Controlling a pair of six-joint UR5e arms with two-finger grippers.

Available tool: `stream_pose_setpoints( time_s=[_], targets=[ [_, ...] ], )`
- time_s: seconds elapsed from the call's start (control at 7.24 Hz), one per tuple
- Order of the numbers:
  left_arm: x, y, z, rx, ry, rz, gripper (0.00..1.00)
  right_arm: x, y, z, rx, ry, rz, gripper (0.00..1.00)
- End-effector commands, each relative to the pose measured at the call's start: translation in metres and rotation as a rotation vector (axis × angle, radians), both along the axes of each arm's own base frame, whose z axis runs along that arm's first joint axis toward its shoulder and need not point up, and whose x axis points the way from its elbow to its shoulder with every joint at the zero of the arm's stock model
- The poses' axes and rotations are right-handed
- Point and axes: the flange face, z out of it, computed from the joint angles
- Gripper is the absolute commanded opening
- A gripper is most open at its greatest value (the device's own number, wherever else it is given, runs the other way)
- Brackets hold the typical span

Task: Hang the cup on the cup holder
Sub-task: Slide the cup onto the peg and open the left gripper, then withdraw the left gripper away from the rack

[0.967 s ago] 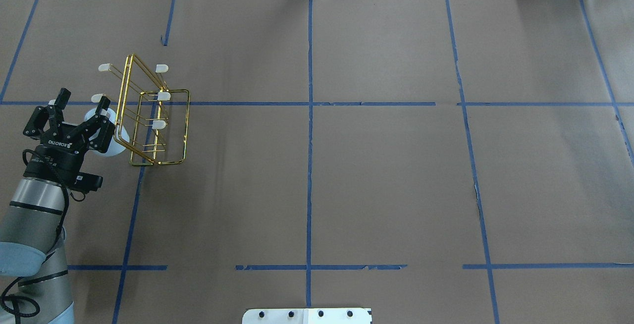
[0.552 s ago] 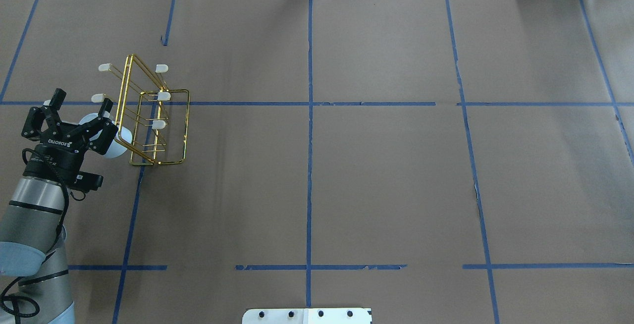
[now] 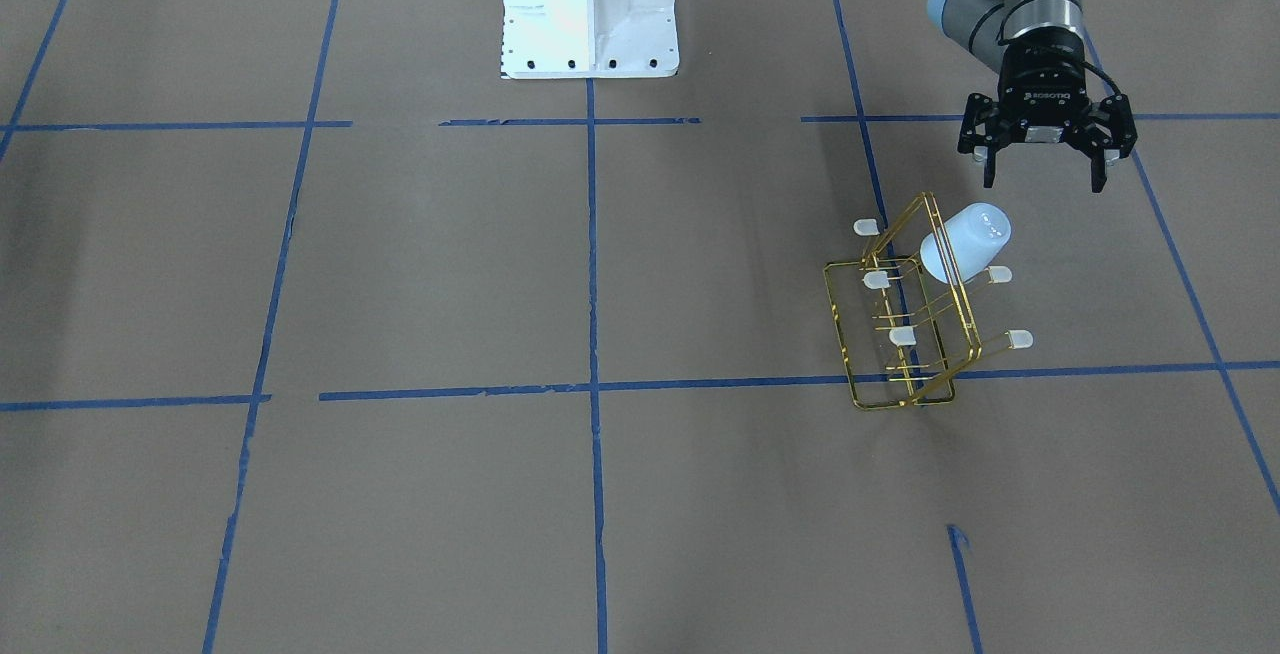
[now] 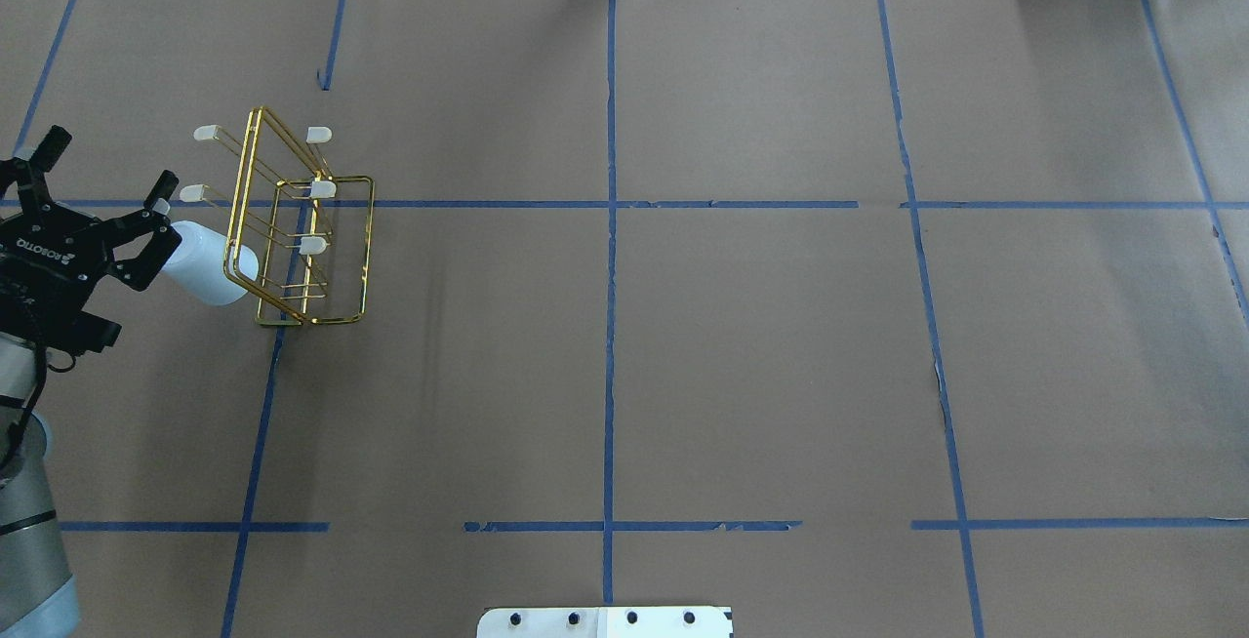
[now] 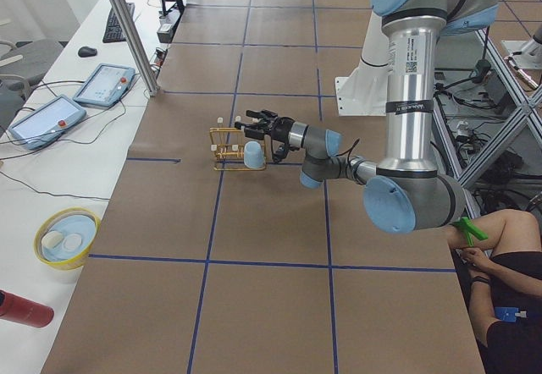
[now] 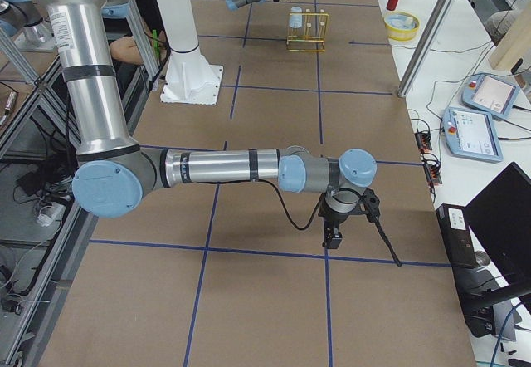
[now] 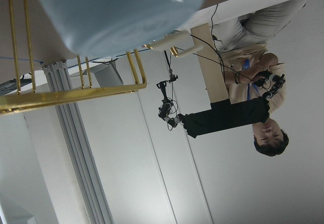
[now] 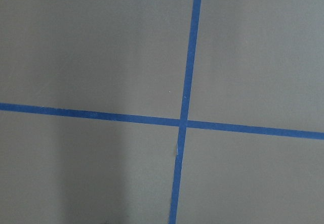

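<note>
Table (image 4: 781,326): brown paper with a blue tape grid. Cup holder (image 3: 905,319) stands on it on the robot's left side, prongs angled upward. Left gripper (image 3: 1045,174): fingers spread wide, empty, on the robot's side of the cup holder and clear of the cup. Right gripper (image 6: 332,238): low over the table, well apart from the rest; seen from the side only, so cannot tell whether apart or together. Yellow bowl (image 5: 63,237) on the side bench holds white items, kind unclear. Cup (image 3: 965,242): hung mouth-first on a prong, base tilted toward the left gripper; the prong inside is hidden.
</note>
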Motion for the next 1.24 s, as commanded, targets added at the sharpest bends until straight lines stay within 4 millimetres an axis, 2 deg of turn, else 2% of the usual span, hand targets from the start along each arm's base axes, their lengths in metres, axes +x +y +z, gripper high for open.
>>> stream_pose_setpoints(
  time_s=[0.0, 0.14, 0.28, 0.41, 0.69, 0.83, 1.1],
  targets=[
    [-0.046, -0.005, -0.005, 0.129, -0.353, 0.003, 1.00, 0.000, 0.000, 0.000, -0.001, 0.000, 0.001, 1.00],
    [-0.065, -0.012, -0.002, 0.184, -0.488, -0.010, 1.00, 0.000, 0.000, 0.000, -0.001, 0.000, 0.001, 1.00],
    [-0.077, -0.010, 0.010, 0.217, -0.627, -0.008, 1.00, 0.000, 0.000, 0.000, 0.001, 0.000, 0.001, 1.00],
    [-0.091, -0.016, 0.016, 0.239, -0.770, -0.008, 1.00, 0.000, 0.000, 0.000, 0.001, 0.000, 0.001, 1.00],
    [-0.139, -0.045, 0.027, 0.295, -1.118, 0.034, 1.00, 0.000, 0.000, 0.000, 0.001, 0.000, 0.001, 1.00],
    [-0.157, -0.054, 0.036, 0.317, -1.280, 0.064, 1.00, 0.000, 0.000, 0.000, 0.001, 0.000, 0.001, 1.00],
    [-0.177, -0.068, 0.054, 0.362, -1.584, 0.164, 1.00, 0.000, 0.000, 0.000, 0.001, 0.000, 0.001, 1.00]
  ],
)
